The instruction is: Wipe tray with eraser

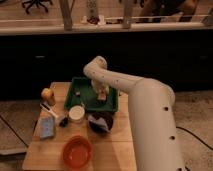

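Note:
The dark green tray [72, 100] lies at the back of the wooden table. My gripper [103, 92] reaches down into the right half of the tray. It is shut on the tan-brown eraser [103, 96], which is pressed against the tray floor. A small light item [77, 93] lies in the left part of the tray. The white arm [125, 85] arches in from the right and hides the tray's back right corner.
In front of the tray stand a white cup [76, 113] and a dark crumpled object [100, 122]. An orange bowl [77, 151] sits near the front edge. A blue pad [47, 127], a dark-and-white item [51, 111] and a yellow-orange object [48, 95] lie to the left.

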